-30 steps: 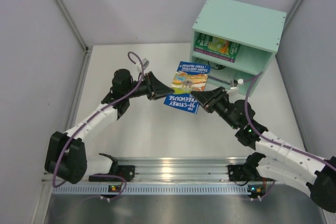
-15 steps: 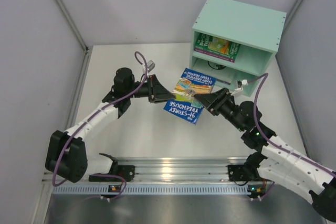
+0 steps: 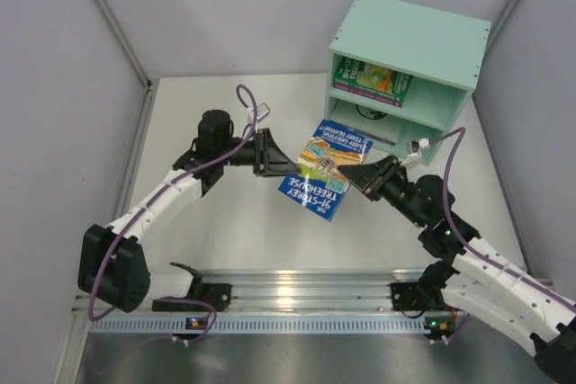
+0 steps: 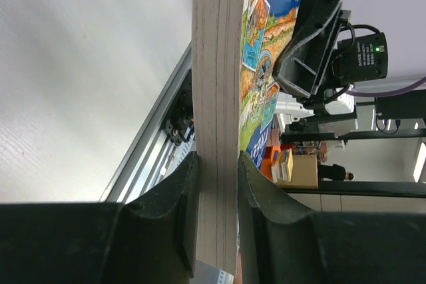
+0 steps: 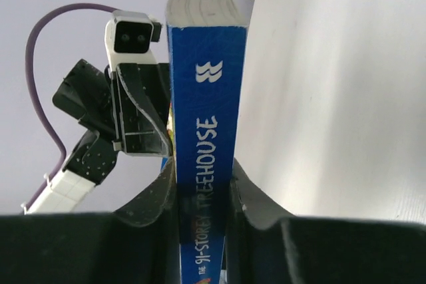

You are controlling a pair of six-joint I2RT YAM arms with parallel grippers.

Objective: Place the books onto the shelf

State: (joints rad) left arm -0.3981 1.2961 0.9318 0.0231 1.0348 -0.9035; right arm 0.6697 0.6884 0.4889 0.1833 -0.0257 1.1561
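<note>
You have blue paperback book with yellow picture (image 3: 324, 177) grasped from both sides. Left black two-finger gripper (image 3: 286, 166) clenched on page edge, right black two-finger gripper (image 3: 357, 175) clenched on spine. Book tilted between them, toward far right corner of white table (image 3: 225, 222), just in front of mint-green wooden shelf (image 3: 409, 38). Green-covered books (image 3: 371, 78) sit in shelf's upper compartment.

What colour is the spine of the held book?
The spine is blue with white lettering; best in right wrist view.
</note>
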